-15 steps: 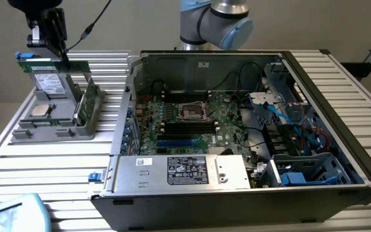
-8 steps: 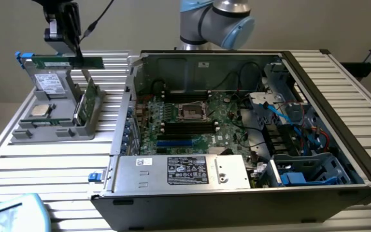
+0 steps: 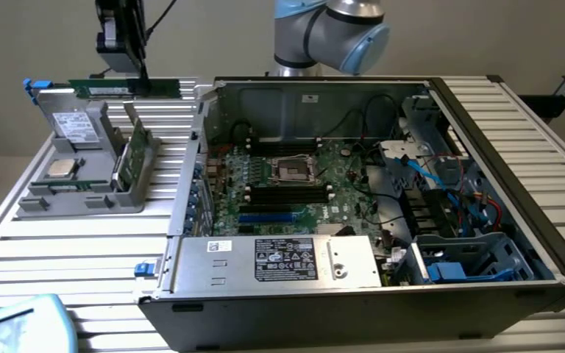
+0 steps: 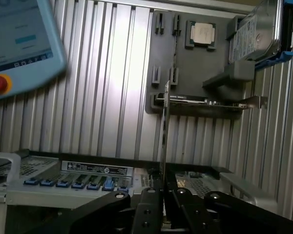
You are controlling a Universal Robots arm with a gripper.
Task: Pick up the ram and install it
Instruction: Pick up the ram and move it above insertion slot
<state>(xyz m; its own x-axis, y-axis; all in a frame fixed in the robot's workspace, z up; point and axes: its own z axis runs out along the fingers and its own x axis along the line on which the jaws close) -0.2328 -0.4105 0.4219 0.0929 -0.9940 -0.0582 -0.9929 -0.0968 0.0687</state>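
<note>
The ram [image 3: 115, 88] is a long green stick, lifted level in the air above the grey parts holder [image 3: 86, 198] at the exterior view's left. My gripper [image 3: 144, 79] is shut on it from above, near its middle, a little toward the case. In the wrist view the ram [image 4: 165, 126] shows edge-on as a thin strip rising from between the black fingers [image 4: 149, 204] of the gripper [image 4: 164, 187]. The holder [image 4: 195, 68] lies well below it. The open computer case [image 3: 499, 140] holds the motherboard with black memory slots [image 3: 288, 195].
In the holder are a second green stick [image 3: 137, 151] standing on edge, a silver processor chip [image 3: 62, 168], a grey drive [image 3: 74, 126] and a card [image 4: 205, 101]. A power supply [image 3: 282, 259] sits at the case front. A teach pendant [image 4: 19, 39] lies on the slatted table.
</note>
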